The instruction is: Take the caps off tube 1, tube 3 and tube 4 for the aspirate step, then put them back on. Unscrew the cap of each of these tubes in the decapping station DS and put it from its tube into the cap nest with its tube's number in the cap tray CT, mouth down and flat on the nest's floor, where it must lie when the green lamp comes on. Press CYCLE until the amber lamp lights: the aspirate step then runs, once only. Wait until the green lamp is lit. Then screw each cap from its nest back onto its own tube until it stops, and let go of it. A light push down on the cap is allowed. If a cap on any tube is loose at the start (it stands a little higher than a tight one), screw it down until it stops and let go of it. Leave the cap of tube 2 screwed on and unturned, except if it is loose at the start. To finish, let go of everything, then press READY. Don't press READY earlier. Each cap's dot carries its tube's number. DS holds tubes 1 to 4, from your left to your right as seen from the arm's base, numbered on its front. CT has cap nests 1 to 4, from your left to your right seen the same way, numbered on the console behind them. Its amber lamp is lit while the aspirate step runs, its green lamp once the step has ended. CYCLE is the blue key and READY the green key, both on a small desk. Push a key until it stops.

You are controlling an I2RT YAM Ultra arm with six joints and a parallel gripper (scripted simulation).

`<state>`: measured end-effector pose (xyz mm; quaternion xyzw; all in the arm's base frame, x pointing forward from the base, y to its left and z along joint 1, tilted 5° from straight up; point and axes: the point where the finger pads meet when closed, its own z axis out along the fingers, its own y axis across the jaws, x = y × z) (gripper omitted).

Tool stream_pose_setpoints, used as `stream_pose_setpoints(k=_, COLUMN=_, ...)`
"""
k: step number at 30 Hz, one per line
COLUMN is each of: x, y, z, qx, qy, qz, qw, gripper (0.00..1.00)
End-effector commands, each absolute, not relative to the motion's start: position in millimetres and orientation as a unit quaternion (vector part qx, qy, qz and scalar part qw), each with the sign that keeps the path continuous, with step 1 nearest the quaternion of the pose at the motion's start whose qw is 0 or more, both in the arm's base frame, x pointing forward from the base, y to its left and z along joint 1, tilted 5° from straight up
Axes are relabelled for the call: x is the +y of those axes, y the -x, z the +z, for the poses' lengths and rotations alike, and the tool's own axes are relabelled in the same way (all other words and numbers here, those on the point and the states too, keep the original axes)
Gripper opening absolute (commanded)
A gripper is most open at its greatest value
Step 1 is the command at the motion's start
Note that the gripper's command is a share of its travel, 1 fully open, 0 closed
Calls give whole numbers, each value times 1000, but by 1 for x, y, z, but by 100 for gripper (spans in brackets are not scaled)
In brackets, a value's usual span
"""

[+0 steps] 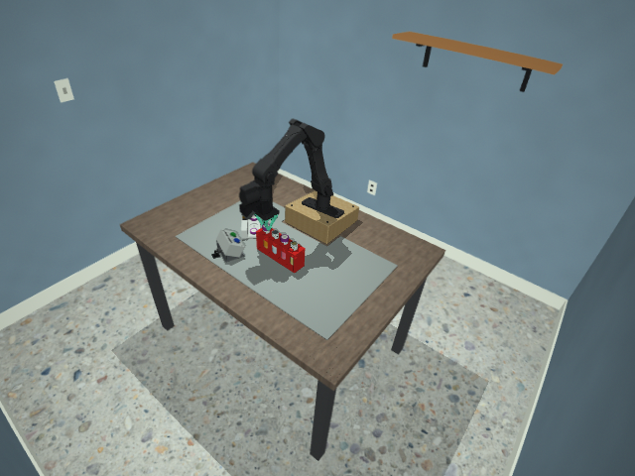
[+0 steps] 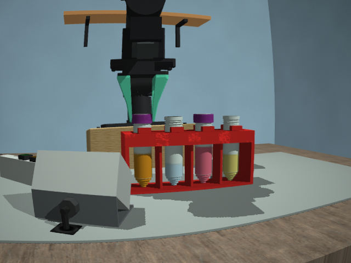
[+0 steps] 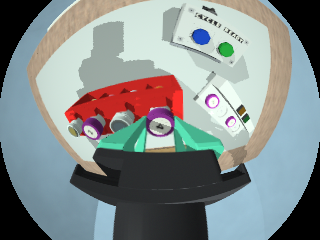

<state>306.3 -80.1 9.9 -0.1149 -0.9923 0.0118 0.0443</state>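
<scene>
The black arm's gripper with teal-green fingers (image 2: 142, 113) hangs straight down over the left end of the red four-slot tube rack (image 2: 187, 138) in the middle of the exterior view. Its two fingers are closed partway onto the purple screw cap (image 2: 141, 118) of the leftmost tube with orange liquid (image 2: 142, 166), one finger on each side of the cap, which sits on the tube's neck.

To its right in that view stand a capless tube with pale blue liquid (image 2: 173, 165), its white thread bare; a tube with pink liquid (image 2: 203, 164) under a second purple cap (image 2: 203, 118); and a capless tube with yellow liquid (image 2: 230, 163) at the right end of the rack.

In the wrist view the gripped cap shows at centre with a pale dot on top. At the right of that view lies the white cap tray (image 3: 223, 108) with two purple-rimmed caps (image 3: 214, 100) resting in nests. Above it, in the upper right, sits the grey key desk (image 3: 210, 30) with a blue key (image 3: 199, 36) and a green key (image 3: 226, 50). Whether any lamp is lit I cannot tell.

The arm stands on a light wooden box (image 1: 308, 222) behind the rack, on a grey mat (image 1: 333, 301) laid over the brown wooden table (image 1: 287, 338).
</scene>
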Motion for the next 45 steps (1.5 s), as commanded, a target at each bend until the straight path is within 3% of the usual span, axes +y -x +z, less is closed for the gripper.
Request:
stream_pose_setpoints(k=1, x=-80, y=-312, z=15, qx=-999, qy=13, qz=10, qw=36, gripper=0)
stream_pose_setpoints(k=16, x=-81, y=-312, z=15, qx=-951, qy=-307, qz=-2, qw=37, gripper=0)
stream_pose_setpoints(k=30, x=-81, y=-312, z=15, qx=-788, qy=-614, qz=-15, qw=34, gripper=0)
stream_pose_setpoints(k=39, x=-81, y=-312, z=15, qx=-780, qy=-625, qz=-15, qw=34, gripper=0)
stream_pose_setpoints(k=40, x=-81, y=-312, z=15, qx=-780, qy=-625, qz=-15, qw=34, gripper=49)
stream_pose_setpoints(k=45, x=-81, y=-312, z=15, qx=-780, qy=-625, qz=-15, qw=34, gripper=49)
